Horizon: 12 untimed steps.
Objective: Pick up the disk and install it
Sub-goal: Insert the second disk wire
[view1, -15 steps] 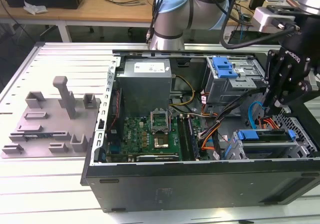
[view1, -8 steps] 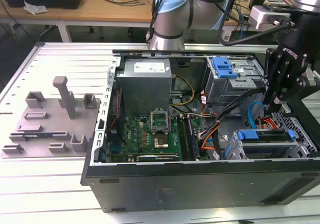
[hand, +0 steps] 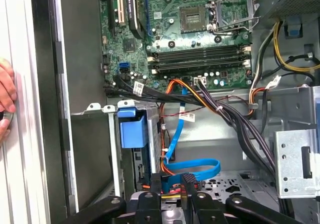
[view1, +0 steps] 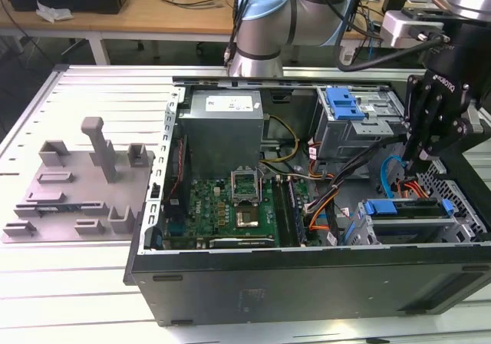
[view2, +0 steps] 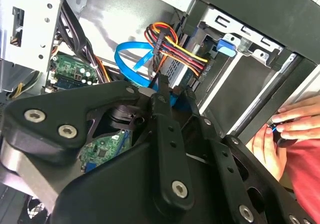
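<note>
Seemingly the job is nearly done: the disk (view1: 409, 210) lies seated in the cage (view1: 460, 225) at the exterior view's right (blue rails showing), while the gripper (view1: 416, 162) hangs just above it inside the case (view1: 307, 275), slightly parted and holding nothing.

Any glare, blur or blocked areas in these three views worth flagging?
Exterior view: even light, mild softness, the gripper dark against the case. Second wrist view: the black gripper linkage blocks the lower half; bright background at a hand. First wrist view: sharp on the motherboard, pale washed-out strip beside the case wall.
</note>
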Motion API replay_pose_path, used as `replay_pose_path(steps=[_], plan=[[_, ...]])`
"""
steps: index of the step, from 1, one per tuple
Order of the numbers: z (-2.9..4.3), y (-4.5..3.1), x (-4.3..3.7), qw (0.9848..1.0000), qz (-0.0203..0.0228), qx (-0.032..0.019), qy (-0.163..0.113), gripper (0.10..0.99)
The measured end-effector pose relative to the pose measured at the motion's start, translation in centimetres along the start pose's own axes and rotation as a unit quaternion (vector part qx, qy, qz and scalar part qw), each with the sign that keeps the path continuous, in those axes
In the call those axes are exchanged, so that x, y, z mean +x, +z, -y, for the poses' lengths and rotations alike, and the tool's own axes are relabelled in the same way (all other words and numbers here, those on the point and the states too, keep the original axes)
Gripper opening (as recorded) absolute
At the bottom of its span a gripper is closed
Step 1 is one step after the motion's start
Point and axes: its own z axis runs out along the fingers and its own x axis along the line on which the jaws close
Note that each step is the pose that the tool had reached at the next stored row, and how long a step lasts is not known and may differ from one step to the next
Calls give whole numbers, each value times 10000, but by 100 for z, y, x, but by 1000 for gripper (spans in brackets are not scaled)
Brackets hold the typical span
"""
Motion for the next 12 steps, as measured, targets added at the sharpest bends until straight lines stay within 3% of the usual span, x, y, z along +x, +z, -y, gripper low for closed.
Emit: replay_pose_path(steps=[6,8,9,11,12], plan=[[-1,19,27,10000,5,8,20,298],[-8,29,42,10000,32,7,30,298],[-9,32,46,10000,42,7,31,282],[-12,38,58,10000,61,5,33,161],[-12,41,66,10000,74,3,35,161]])
